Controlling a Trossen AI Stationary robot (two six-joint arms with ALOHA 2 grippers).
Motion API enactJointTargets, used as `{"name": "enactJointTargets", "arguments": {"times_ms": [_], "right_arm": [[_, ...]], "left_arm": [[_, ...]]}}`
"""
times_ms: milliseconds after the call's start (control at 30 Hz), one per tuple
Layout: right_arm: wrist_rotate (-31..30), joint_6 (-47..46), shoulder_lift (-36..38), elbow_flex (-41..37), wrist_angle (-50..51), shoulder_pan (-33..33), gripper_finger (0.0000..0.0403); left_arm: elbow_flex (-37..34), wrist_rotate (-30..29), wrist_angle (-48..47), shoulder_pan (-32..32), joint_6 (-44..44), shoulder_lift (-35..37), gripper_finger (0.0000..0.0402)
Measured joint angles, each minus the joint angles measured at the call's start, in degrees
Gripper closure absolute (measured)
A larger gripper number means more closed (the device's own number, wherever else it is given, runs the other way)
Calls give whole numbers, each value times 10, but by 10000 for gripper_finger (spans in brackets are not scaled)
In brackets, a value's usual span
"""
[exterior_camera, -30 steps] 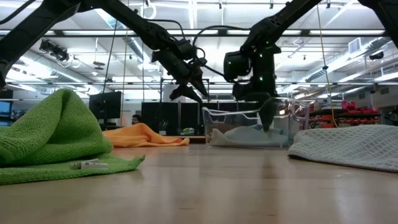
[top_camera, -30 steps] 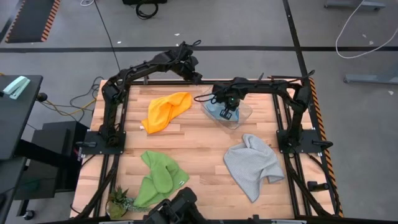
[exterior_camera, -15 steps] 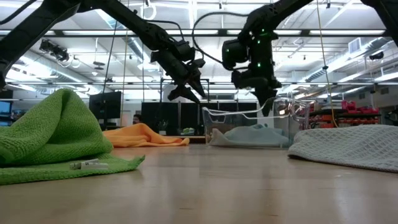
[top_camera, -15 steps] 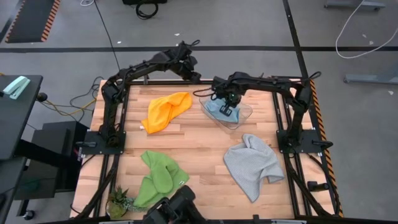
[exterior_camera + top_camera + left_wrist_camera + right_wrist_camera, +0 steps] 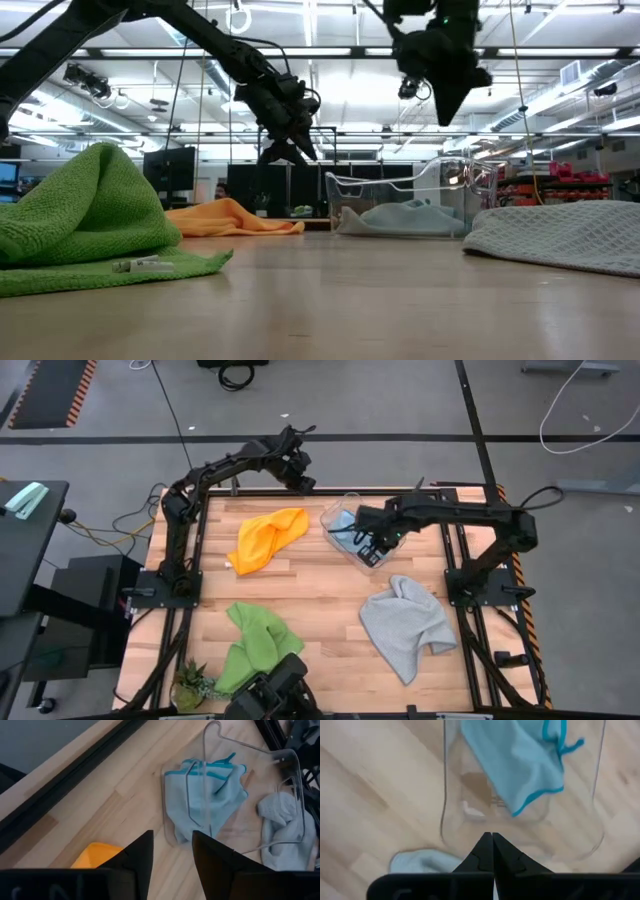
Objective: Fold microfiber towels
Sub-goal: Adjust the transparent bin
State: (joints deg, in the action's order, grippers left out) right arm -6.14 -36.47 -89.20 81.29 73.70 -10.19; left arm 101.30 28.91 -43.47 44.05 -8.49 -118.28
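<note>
The light blue towel (image 5: 343,526) lies crumpled in a clear plastic bin (image 5: 383,556) at the table's far right; it also shows in the right wrist view (image 5: 520,760) and the left wrist view (image 5: 210,795). My right gripper (image 5: 372,544) is shut and empty, high above the bin (image 5: 400,190). My left gripper (image 5: 298,472) is open and empty, in the air at the far edge, above and beyond the yellow-orange towel (image 5: 268,538). The green towel (image 5: 252,645) lies bunched at the near left. The grey towel (image 5: 405,625) lies at the near right.
A small potted plant (image 5: 192,685) stands at the near left corner. A small white object (image 5: 140,265) lies on the green towel's edge. Black frame rails (image 5: 170,550) run along the table's left and right sides. Bare wood (image 5: 320,600) shows at the table's middle.
My right gripper has risen up and sideways out of the clear bin, well above its rim, with its fingers empty. The light blue towel stays lying in the bin. My left gripper has drawn back a little toward the table's far left.
</note>
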Motion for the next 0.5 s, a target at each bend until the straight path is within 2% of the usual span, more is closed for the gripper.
{"name": "enactJointTargets", "arguments": {"times_ms": [167,300,500], "right_arm": [[15,-84,33,-63,15,42,403],[17,-182,77,-117,1,84,403],[29,-285,125,-222,-109,101,403]], "left_arm": [[0,-55,-2,-13,2,0,278],[0,-74,0,-18,12,0,290],[0,-101,6,-19,17,-1,307]]}}
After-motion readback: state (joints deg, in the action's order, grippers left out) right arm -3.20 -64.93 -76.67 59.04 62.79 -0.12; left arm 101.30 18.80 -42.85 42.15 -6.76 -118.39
